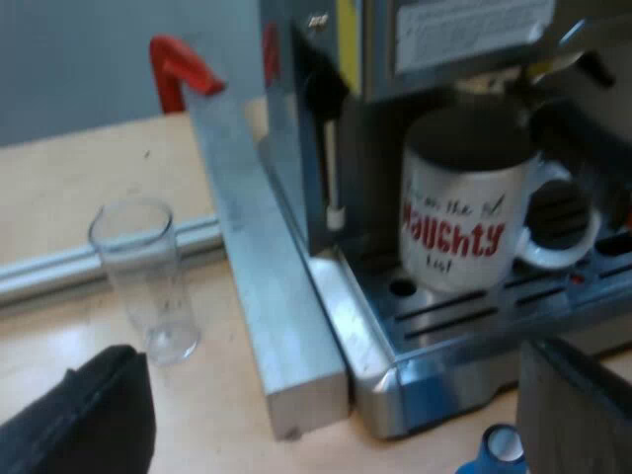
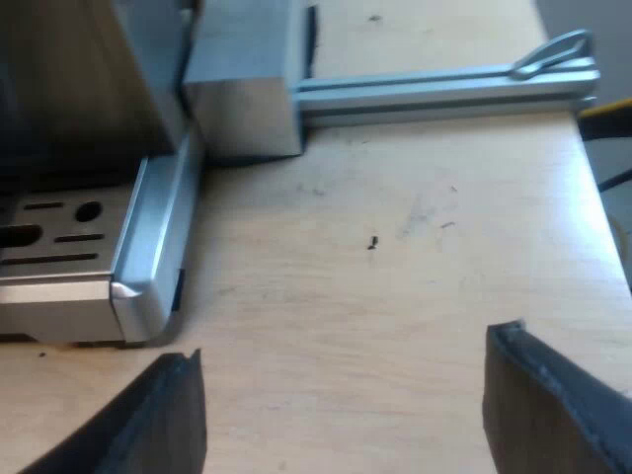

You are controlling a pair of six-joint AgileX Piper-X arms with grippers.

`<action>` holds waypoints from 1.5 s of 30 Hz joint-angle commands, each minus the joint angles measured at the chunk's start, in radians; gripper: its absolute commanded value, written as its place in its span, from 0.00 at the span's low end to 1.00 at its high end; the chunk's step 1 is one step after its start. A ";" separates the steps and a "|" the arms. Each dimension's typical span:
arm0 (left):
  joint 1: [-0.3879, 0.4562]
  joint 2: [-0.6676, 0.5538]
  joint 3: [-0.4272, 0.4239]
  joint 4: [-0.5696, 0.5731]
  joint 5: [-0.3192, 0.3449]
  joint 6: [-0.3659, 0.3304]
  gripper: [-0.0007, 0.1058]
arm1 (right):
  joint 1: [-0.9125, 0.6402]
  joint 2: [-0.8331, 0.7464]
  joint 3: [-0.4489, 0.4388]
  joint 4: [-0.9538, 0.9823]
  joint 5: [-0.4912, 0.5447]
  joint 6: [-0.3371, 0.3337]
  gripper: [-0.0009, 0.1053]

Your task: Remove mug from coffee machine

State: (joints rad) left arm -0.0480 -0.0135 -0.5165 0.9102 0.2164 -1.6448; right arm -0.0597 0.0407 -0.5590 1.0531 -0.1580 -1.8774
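Note:
A white mug (image 1: 464, 212) with red lettering stands upright on the drip tray (image 1: 474, 316) of the espresso machine (image 1: 336, 118), under its front. The mug's handle (image 1: 563, 227) points away from the measuring glass. My left gripper (image 1: 336, 434) is open, its black fingers (image 1: 89, 415) spread wide, short of the tray's corner and apart from the mug. My right gripper (image 2: 346, 425) is also open over bare tabletop, with nothing between its fingers (image 2: 553, 395), close to a corner of the drip tray (image 2: 69, 247).
An empty measuring glass (image 1: 148, 281) stands on the table beside a metal bar (image 1: 262, 276) lying along the machine. A blue tamper (image 1: 499, 449) sits near the tray's corner. A red piece (image 1: 183, 69) shows behind the bar. A metal block (image 2: 242, 89) and rail (image 2: 444, 89) lie across the table.

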 commanded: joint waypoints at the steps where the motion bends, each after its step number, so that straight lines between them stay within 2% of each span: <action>1: -0.040 -0.104 -0.002 -0.062 0.005 -0.012 0.72 | -0.005 0.040 -0.021 -0.039 -0.043 -0.004 0.59; 5: -0.087 -0.095 -0.002 -0.079 0.005 -0.012 0.72 | 0.005 0.098 -0.025 -0.115 -0.115 -0.004 0.59; 10: -0.135 -0.026 -0.002 -0.113 0.013 -0.012 0.72 | 0.077 0.156 -0.025 -0.160 -0.118 -0.004 0.59; 18: -0.154 0.101 0.026 -0.235 0.114 -0.012 0.72 | 0.227 0.237 -0.025 -0.244 -0.114 -0.031 0.59; 19: -0.154 0.122 0.045 -0.268 0.155 -0.012 0.72 | 0.268 0.255 -0.025 -0.260 -0.106 -0.080 0.59; 20: -0.154 0.130 0.059 -0.294 0.186 -0.012 0.72 | 0.283 0.261 -0.025 -0.264 -0.100 -0.101 0.59; 23: -0.154 0.135 0.091 -0.329 0.216 -0.012 0.72 | 0.317 0.270 -0.022 -0.267 -0.079 -0.136 0.59; 25: -0.154 0.134 0.112 -0.343 0.218 -0.012 0.72 | 0.333 0.271 -0.010 -0.288 -0.078 -0.142 0.59; 29: -0.154 0.136 0.177 -0.366 0.278 -0.012 0.72 | 0.361 0.271 0.040 -0.339 -0.078 -0.142 0.59; 38: -0.154 0.137 0.278 -0.426 0.278 -0.012 0.72 | 0.393 0.273 0.158 -0.478 -0.063 -0.142 0.59; 45: -0.154 0.137 0.293 -0.449 0.278 -0.012 0.72 | 0.393 0.273 0.233 -0.553 -0.076 -0.142 0.59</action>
State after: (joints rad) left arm -0.1995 0.1267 -0.2248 0.4874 0.4858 -1.6448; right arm 0.3320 0.3136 -0.3287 0.5209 -0.2196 -2.0036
